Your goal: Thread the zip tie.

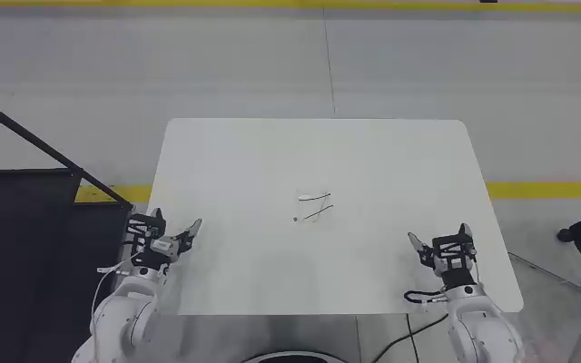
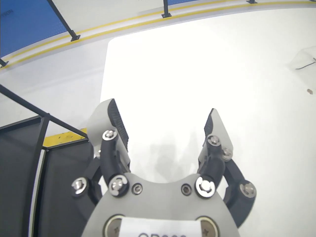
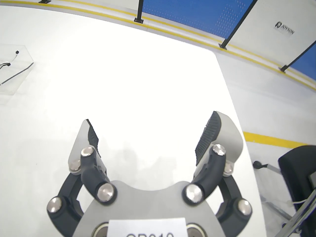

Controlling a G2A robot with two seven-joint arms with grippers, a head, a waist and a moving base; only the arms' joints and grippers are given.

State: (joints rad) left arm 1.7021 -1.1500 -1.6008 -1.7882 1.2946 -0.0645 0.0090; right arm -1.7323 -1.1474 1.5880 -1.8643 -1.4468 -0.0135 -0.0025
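Two thin dark zip ties (image 1: 315, 205) lie near the middle of the white table (image 1: 272, 154), seemingly on a small clear sheet (image 3: 13, 71). One zip tie (image 3: 17, 74) shows dark on that sheet in the right wrist view, and a tie's end (image 2: 306, 65) shows at the edge of the left wrist view. My left gripper (image 1: 172, 234) hovers open over the table's near left edge, nothing between its fingers. My right gripper (image 1: 442, 245) is open over the near right part of the table, also holding nothing. Both grippers are far from the ties.
A black panel with a frame (image 1: 36, 245) stands beside the table's left edge, close to the left arm. Yellow floor lines (image 1: 536, 190) run past the table. A dark object and cables (image 3: 296, 173) sit beyond the table's right edge.
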